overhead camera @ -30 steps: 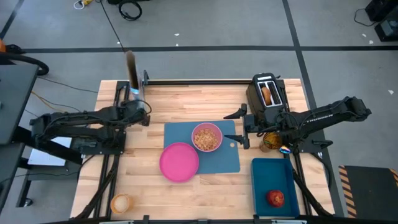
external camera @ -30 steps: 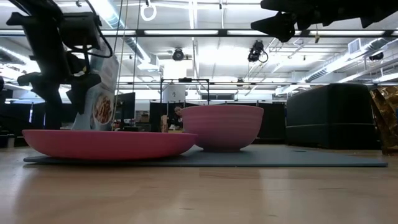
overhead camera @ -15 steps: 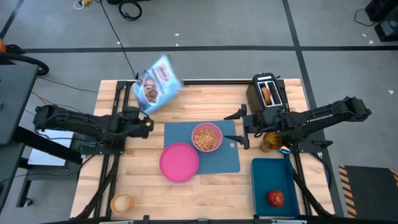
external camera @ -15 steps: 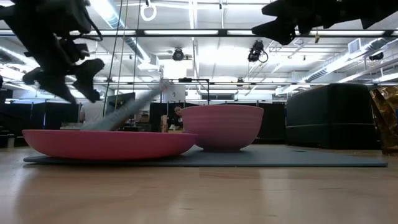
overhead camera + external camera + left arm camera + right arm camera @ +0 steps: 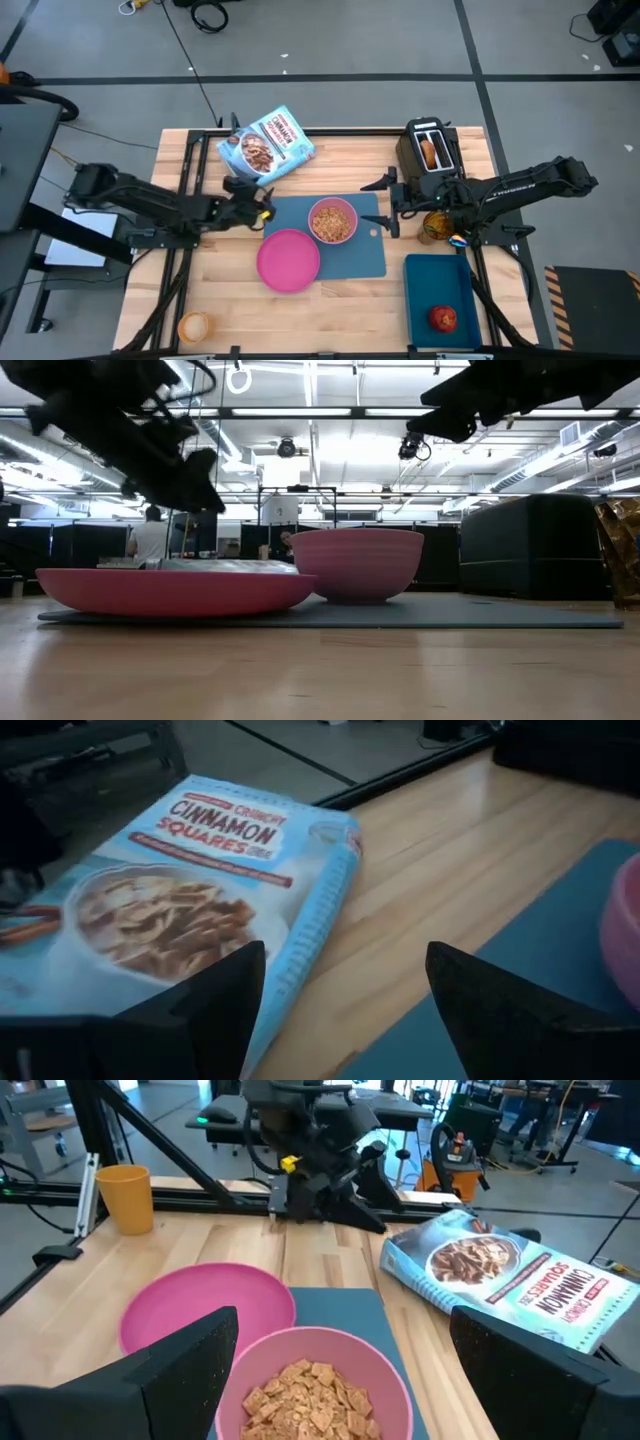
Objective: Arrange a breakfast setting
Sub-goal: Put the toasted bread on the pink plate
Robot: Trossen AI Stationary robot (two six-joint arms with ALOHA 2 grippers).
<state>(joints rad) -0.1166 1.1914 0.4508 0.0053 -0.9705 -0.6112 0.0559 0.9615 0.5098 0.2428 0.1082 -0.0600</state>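
1. At the far left of the wooden table (image 5: 330,310), the light-blue cereal box (image 5: 266,144) lies flat on its back, apart from the left gripper (image 5: 258,203), whose fingers are spread and hold nothing.
2. The large blue rectangular mat (image 5: 362,258) sits mid-table, carrying the smaller pink bowl (image 5: 332,220), filled with cereal, and the pink round plate (image 5: 288,260), which overhangs the mat's left edge.
3. The step in hand looks like fetching the next piece. The small amber cup (image 5: 193,326) stands at the near left corner, well apart from the mat; it seems the left arm's nearest target.
4. To do it well, lift the left gripper clear of the plate rim before swinging toward the cup, then close around its wall, not its lip.
5. The right gripper (image 5: 389,203) hovers open by the black toaster (image 5: 431,150), where the bagel (image 5: 429,152) sits in a slot.
6. The red apple (image 5: 443,318) lies in the darker blue tray (image 5: 437,276).
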